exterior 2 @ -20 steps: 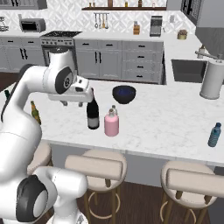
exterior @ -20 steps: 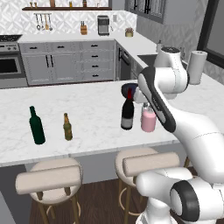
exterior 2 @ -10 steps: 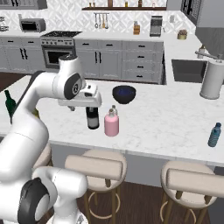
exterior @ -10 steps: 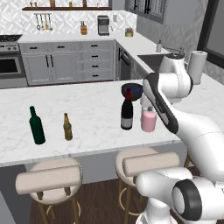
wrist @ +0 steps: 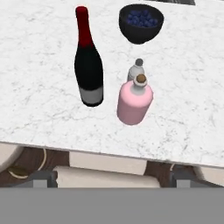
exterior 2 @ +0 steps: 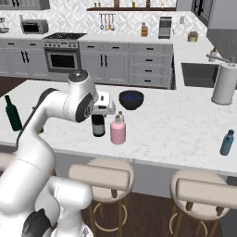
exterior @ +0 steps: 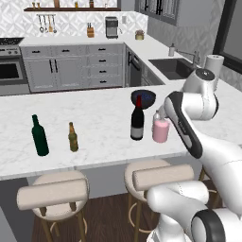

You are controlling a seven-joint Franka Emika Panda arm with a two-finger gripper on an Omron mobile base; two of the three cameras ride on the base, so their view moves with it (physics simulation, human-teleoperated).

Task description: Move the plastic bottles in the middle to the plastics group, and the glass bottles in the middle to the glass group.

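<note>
The tall dark wine bottle [wrist: 89, 72] with its red cap stands upright on the marble island, left of the squat pink bottle [wrist: 134, 103]. The small clear plastic bottle [wrist: 136, 70] peeks out just behind the pink one. My gripper [wrist: 114, 178] hovers above and in front of them, open wide and holding nothing. From the sides, the hand [exterior 2: 103, 104] hangs over the wine bottle [exterior: 137, 120] and beside the pink bottle [exterior: 160, 129]. The glass group stands far left: green bottle [exterior: 39, 136] and amber bottle [exterior: 73, 137].
A dark bowl [wrist: 141, 22] of blueberries sits behind the bottles. A blue bottle [exterior 2: 227, 142] stands near the island's right end and a paper towel roll [exterior 2: 224, 84] by the sink. Three stools [exterior: 53, 193] line the front edge.
The jaws have stayed wide open. The hand has shifted a little to the right, toward the pink bottle. No bottle has moved.
</note>
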